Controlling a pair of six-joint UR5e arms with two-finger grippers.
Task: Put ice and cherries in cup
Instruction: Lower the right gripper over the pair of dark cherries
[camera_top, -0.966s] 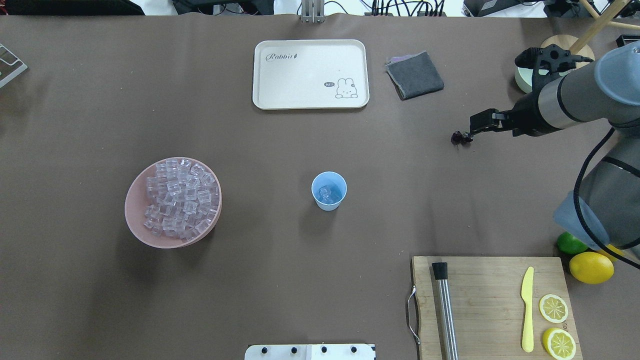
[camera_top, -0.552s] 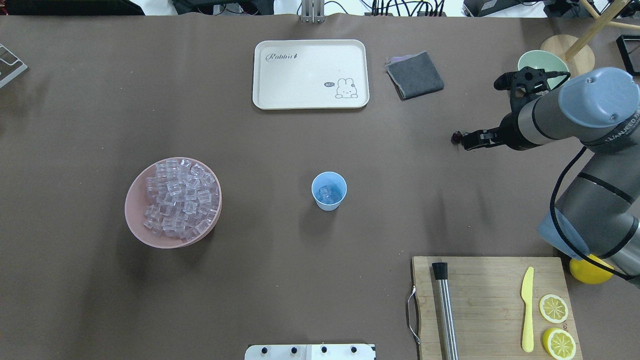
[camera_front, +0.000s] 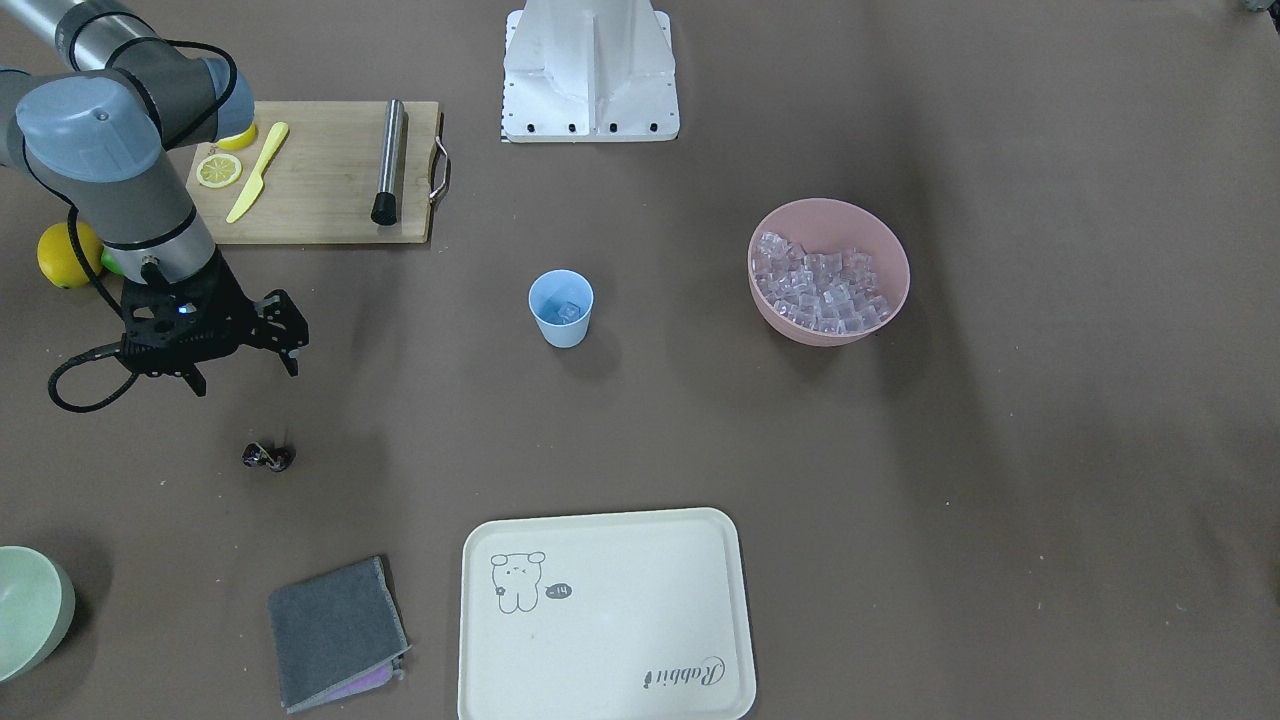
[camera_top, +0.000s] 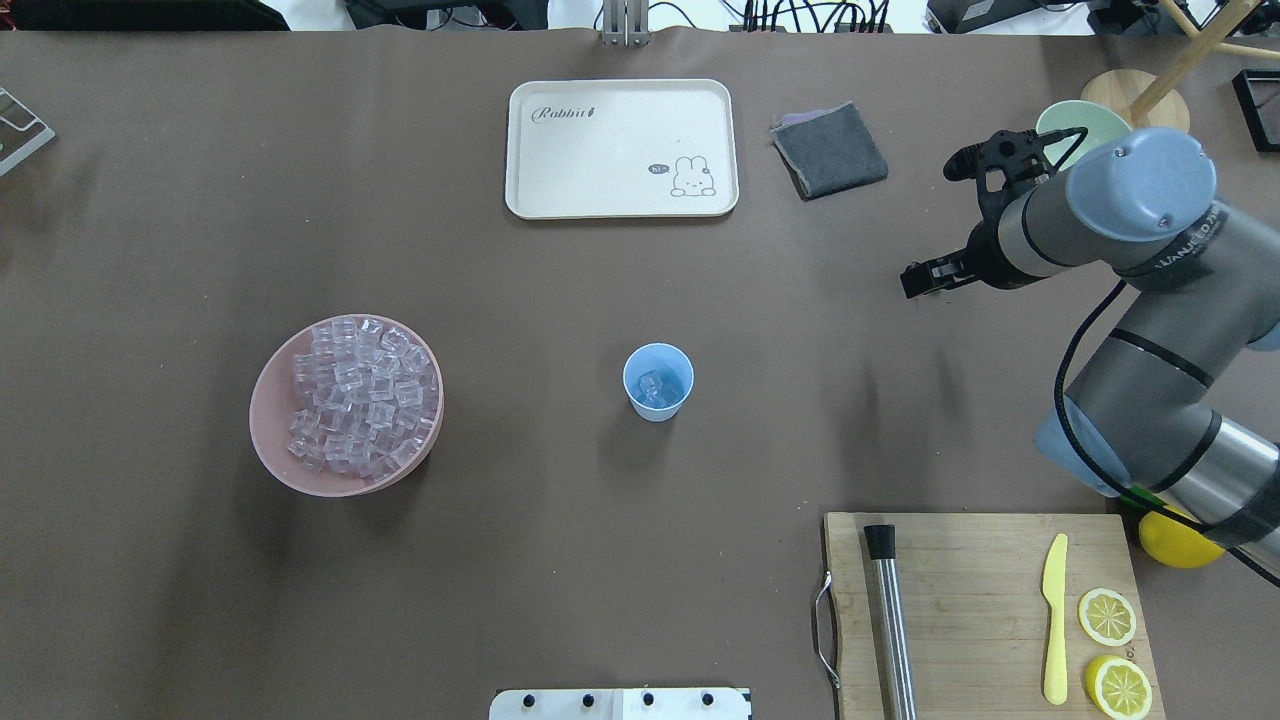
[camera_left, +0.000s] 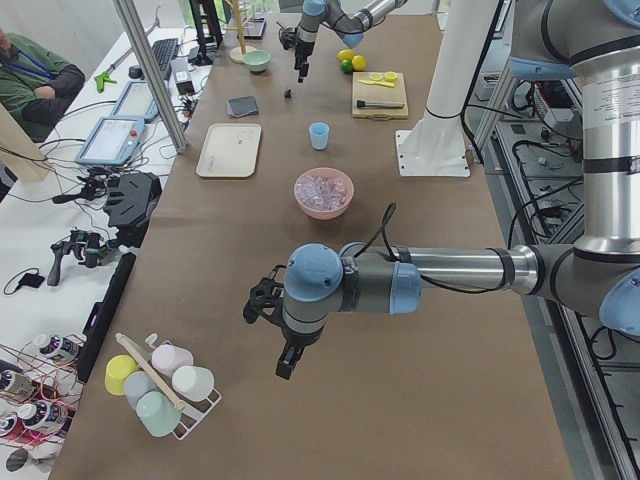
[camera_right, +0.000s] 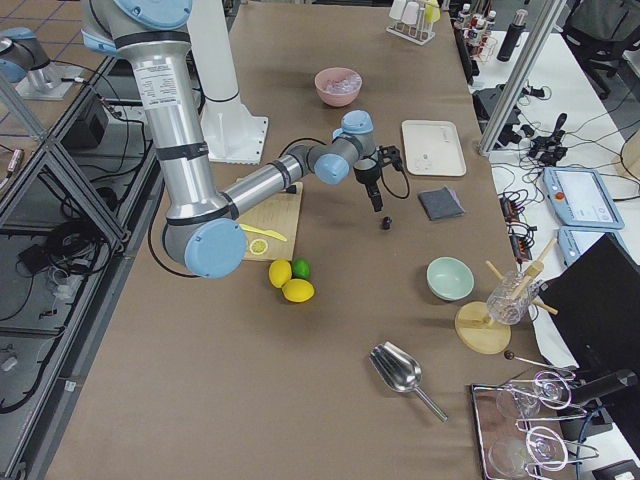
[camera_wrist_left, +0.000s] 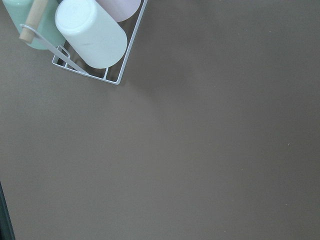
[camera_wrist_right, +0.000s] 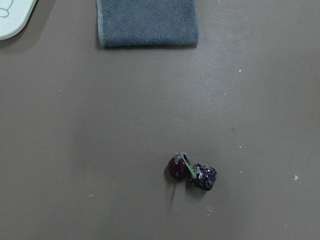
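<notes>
ice (camera_front: 568, 312) is in the cup (camera_front: 560, 330), so this looks like the cherry step. the cherries (camera_front: 268, 457) lie on the table (camera_front: 700, 450), well apart from it. the right gripper (camera_front: 245, 375) hovers near them, spread wide and empty, and needs to drop and pinch.

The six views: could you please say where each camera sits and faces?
Front-facing: across the table, facing the robot base; right arm at left.
Overhead: behind the robot, downward; right arm at right.
Exterior left: table's left end; left arm nearest.
Exterior right: opposite end; right arm nearest.
Left wrist: down at racked cups; no body.
Right wrist: down at cherries; no body.
Shared: the cup shows front-facing and overhead.
</notes>
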